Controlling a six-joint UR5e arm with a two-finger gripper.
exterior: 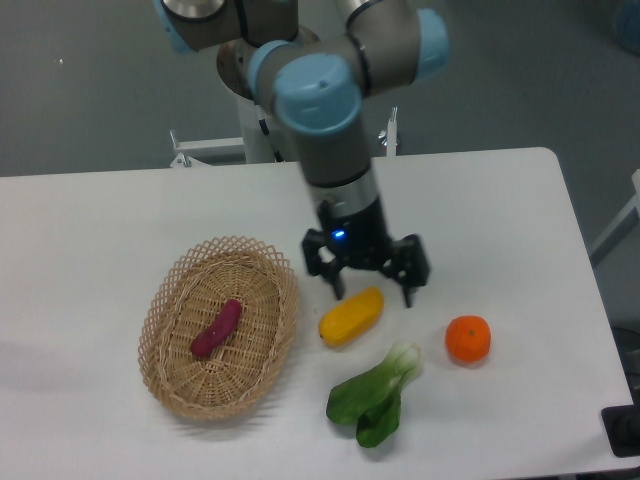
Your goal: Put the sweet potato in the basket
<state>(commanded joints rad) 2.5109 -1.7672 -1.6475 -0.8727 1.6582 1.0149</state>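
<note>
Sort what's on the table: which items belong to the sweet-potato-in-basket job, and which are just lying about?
Job items:
sweet potato, lying inside the basket
basket
gripper, open, above the yellow vegetable

Lying about:
yellow vegetable
orange fruit
leafy green vegetable

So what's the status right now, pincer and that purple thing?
Pincer open, empty, above the yellow vegetable. Sweet potato lying in the basket. Nothing in the way.
</note>
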